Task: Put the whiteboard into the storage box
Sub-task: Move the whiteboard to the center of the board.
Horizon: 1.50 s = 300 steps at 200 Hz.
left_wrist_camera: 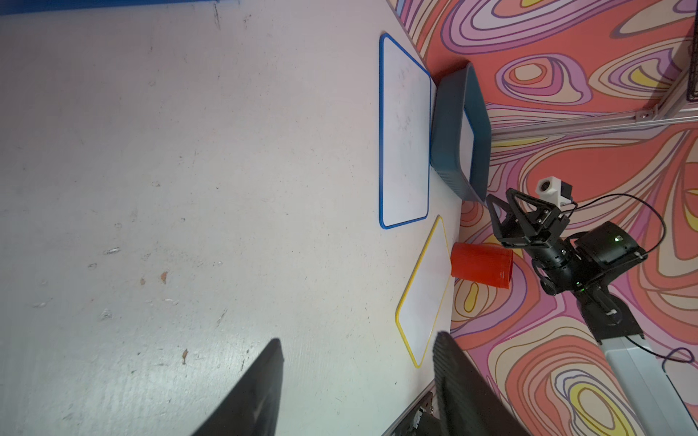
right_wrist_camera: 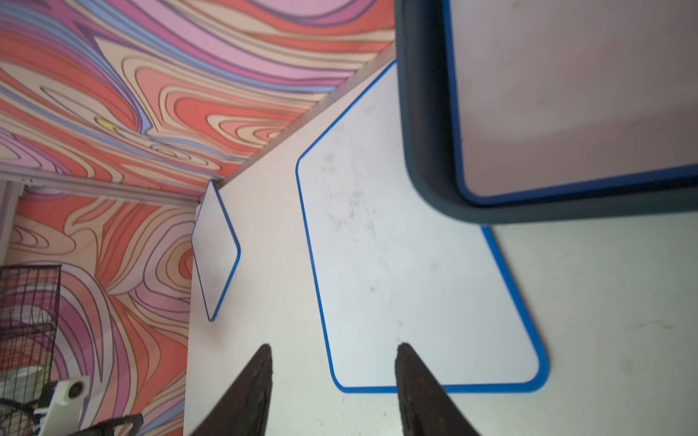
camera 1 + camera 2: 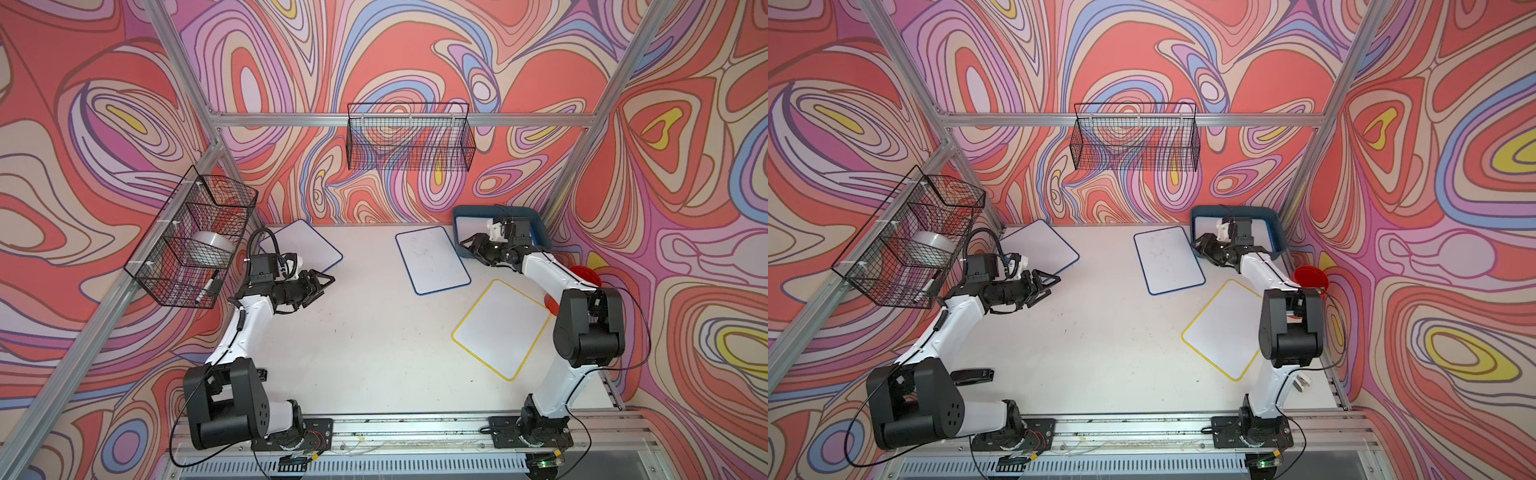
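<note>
The storage box (image 3: pixel 540 230) (image 3: pixel 1277 232) (image 1: pixel 449 124) is a dark teal tray at the back right corner, and a blue-edged whiteboard (image 2: pixel 566 94) lies inside it. Beside its left wall a second blue-edged whiteboard (image 3: pixel 432 259) (image 2: pixel 396 245) lies flat on the table. A third blue-edged one (image 3: pixel 303 245) sits at the back left. A yellow-edged whiteboard (image 3: pixel 498 328) (image 1: pixel 423 294) lies front right. My right gripper (image 3: pixel 468 248) (image 2: pixel 334 345) hovers open and empty over the box's front left corner. My left gripper (image 3: pixel 328 282) (image 1: pixel 359 338) is open and empty above the table's left side.
A red bucket (image 3: pixel 586 276) (image 1: pixel 481 270) stands by the right wall behind my right arm. A black wire basket (image 3: pixel 409 137) hangs on the back wall. Another wire basket (image 3: pixel 191 241), on the left wall, holds a white bowl and a marker.
</note>
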Tool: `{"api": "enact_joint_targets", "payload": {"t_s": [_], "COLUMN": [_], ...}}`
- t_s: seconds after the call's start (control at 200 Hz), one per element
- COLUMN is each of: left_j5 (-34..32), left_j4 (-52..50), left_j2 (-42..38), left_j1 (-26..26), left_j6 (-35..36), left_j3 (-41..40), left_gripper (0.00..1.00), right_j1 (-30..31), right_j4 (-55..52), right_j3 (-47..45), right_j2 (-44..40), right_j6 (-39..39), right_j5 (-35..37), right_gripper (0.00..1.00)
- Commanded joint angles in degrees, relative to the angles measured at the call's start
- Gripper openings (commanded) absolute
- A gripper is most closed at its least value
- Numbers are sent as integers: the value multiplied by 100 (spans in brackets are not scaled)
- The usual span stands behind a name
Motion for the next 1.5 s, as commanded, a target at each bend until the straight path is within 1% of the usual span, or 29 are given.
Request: {"api": "enact_joint_targets", "payload": {"t_s": [0.0, 0.08, 0.21, 0.281, 0.411, 0.536, 0.751, 0.897, 0.977, 1.237, 1.347, 1.428, 1.498], "left_j5": [-185, -284, -659, -735, -923, -1133, -1244, -872, -1066, -1896, -2079, -2339, -2714], "left_j4": [-226, -302, -409, -422, -543, -657, -669, -592, -661, -944, -1199, -1465, -1694], "left_j2": [136, 150, 170, 249, 419, 499, 701, 1076, 1149, 1314, 1850, 2322, 2735], "left_j1": [52, 44, 44, 48, 45, 45, 41, 15, -41, -199, -351, -520, -656], "left_j6": [209, 278, 385, 413, 505, 598, 609, 410, 362, 433, 537, 739, 926], "left_j3": [89, 114, 162, 205, 280, 355, 421, 408, 496, 1357, 1984, 2518, 2970], "left_gripper": [59, 59, 59, 59, 59, 59, 59, 59, 59, 60, 58, 56, 55], "right_j1": [220, 567, 1059, 1323, 1620, 1937, 2040, 2043, 2043, 2043, 2043, 2043, 2043], "right_j4": [226, 587, 1106, 1476, 2207, 2385, 2218, 2251, 2276, 2224, 2199, 2157, 2120], "right_j3": [-462, -882, -1448, -1808, -2364, -2565, -2411, -2474, -2509, -2505, -2490, -2471, -2461], "right_j2": [-367, -489, -499, -590, -699, -672, -497, -561, -570, -579, -579, -579, -592], "right_j6": [-260, -285, -359, -408, -315, -335, -397, -343, -292, -270, -265, -270, -287], "right_j5": [217, 386, 537, 981, 1317, 1594, 1663, 1674, 1692, 1743, 1745, 1744, 1787], "right_gripper": [54, 54, 53, 52, 51, 51, 51, 51, 51, 51, 51, 51, 51]}}
